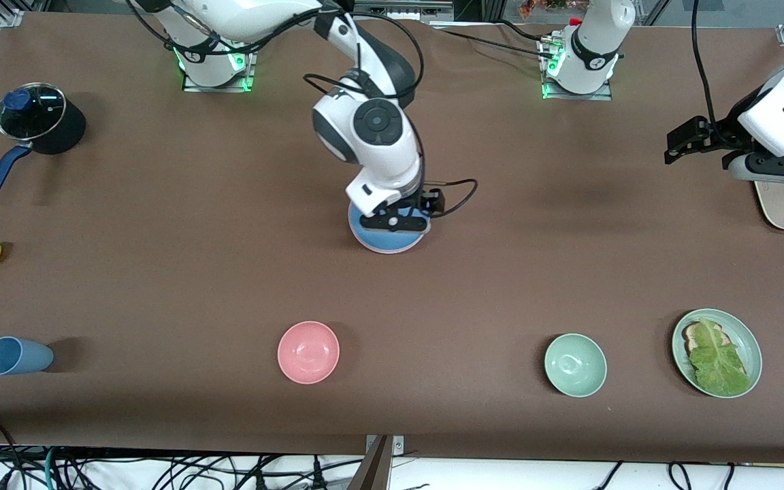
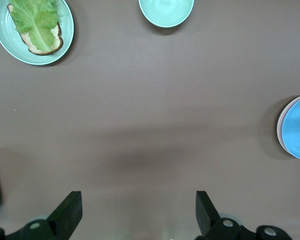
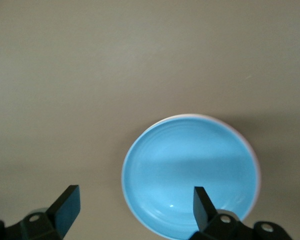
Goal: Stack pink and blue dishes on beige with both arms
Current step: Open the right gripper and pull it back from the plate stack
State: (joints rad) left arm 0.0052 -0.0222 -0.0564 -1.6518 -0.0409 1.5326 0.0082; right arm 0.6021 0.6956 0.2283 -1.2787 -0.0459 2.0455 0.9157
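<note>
At frame centre, the right tool (image 1: 397, 221), released, should be lifted straight off the blue plate (image 1: 386, 238); the left tool (image 2: 138, 212) waits open.

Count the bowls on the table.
2: a pink bowl near the front camera, and a pale green bowl toward the left arm's end, beside the lettuce plate.
</note>
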